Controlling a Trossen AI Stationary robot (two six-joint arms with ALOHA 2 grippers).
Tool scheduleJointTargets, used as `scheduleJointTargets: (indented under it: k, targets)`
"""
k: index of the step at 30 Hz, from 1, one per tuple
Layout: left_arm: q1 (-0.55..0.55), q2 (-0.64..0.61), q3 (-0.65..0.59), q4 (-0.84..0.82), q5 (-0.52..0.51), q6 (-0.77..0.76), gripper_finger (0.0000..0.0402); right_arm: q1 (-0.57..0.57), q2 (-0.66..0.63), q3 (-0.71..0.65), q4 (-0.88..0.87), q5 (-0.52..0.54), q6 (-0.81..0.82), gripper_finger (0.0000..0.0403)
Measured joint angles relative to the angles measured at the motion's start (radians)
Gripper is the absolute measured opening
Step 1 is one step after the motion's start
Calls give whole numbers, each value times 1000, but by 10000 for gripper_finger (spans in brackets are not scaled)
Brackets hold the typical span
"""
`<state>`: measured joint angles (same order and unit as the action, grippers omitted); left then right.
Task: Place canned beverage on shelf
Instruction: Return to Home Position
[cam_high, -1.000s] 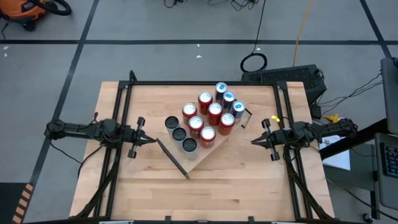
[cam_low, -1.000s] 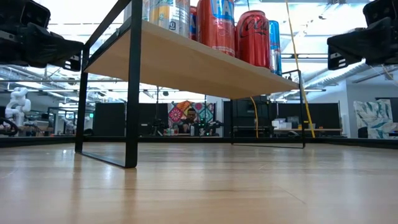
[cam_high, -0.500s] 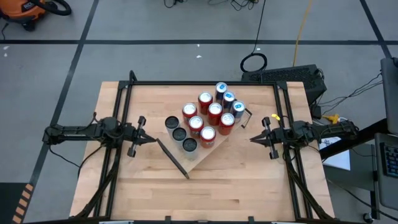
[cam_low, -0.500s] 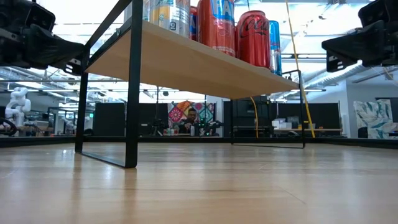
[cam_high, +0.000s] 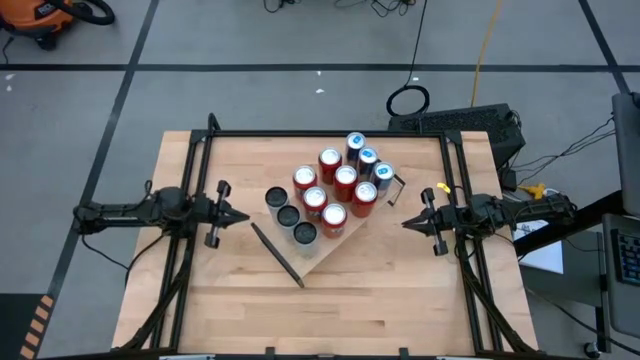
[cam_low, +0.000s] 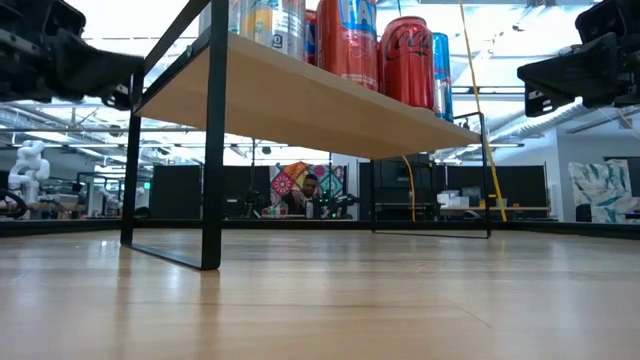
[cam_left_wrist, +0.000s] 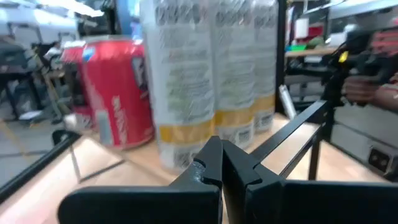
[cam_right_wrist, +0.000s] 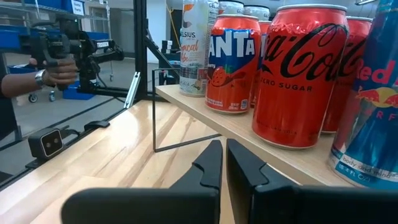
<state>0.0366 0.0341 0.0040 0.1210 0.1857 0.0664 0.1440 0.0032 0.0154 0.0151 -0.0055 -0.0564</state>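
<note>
Light-wood shelf (cam_high: 318, 252) is carrying the cans (cam_high: 338, 190), in the middle of the table (cam_high: 400, 290). I'm reading left claw (cam_high: 240, 217) and right claw (cam_high: 407, 224) as pinched closed, empty, flanking it. For homing, I'm aiming for straight level pullbacks, clearing the bracket ends.

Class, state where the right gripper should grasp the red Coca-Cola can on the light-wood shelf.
Grip the red Coca-Cola can mid-body, level from the light-wood shelf edge facing the right gripper: it stands upright there, other cans close beside and behind.
</note>
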Motion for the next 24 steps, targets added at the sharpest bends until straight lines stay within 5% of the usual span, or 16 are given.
scheduleJointTargets:
  k: [24]
  targets:
    - [73,0,0,-67,72,-59,0,0,11,0,-1,-6,-6,0]
